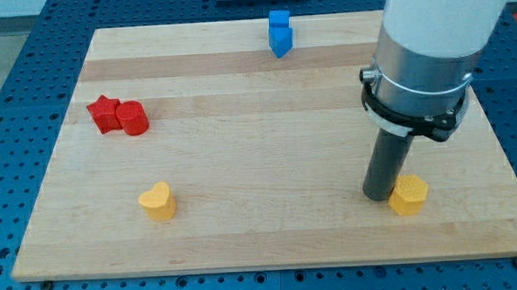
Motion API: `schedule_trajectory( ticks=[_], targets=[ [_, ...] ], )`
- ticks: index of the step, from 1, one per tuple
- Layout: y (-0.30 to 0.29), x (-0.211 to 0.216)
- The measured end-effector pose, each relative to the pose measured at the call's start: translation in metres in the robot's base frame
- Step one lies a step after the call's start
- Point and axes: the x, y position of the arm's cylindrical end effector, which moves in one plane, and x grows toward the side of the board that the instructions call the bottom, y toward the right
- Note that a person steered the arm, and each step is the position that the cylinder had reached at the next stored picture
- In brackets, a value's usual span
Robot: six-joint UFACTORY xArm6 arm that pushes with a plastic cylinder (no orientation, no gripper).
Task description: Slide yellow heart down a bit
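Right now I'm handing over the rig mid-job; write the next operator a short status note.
My tip rests on the board at the view's lower right, touching or nearly touching the left side of a yellow block of unclear shape.
The yellow heart sits alone at the view's lower left, far from the tip.
Done: no sign the heart has been reached.
Left: bring the tip above the heart, then push it slightly toward the view's bottom.

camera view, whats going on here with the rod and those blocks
A robot arm ending in a dark rod is working over a wooden board. My tip rests at the view's lower right, against the left side of a yellow hexagonal block. The yellow heart-shaped block, the one to slide down, sits untouched at the lower left. Two red blocks sit together at the left, and blue blocks at the top.
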Motion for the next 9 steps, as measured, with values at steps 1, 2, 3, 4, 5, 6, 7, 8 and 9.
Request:
schedule_trajectory(
  ticks=[1, 2, 3, 4, 5, 6, 7, 8, 9],
  targets=[
    [0.011, 0.0],
    [0.02, 0.0],
    [0.02, -0.002],
    [-0.038, -0.037],
    [-0.114, -0.052],
    [-0.217, -0.052],
    [-0.293, -0.052],
    [-0.304, -0.05],
    [-0.302, -0.014]
  ],
)
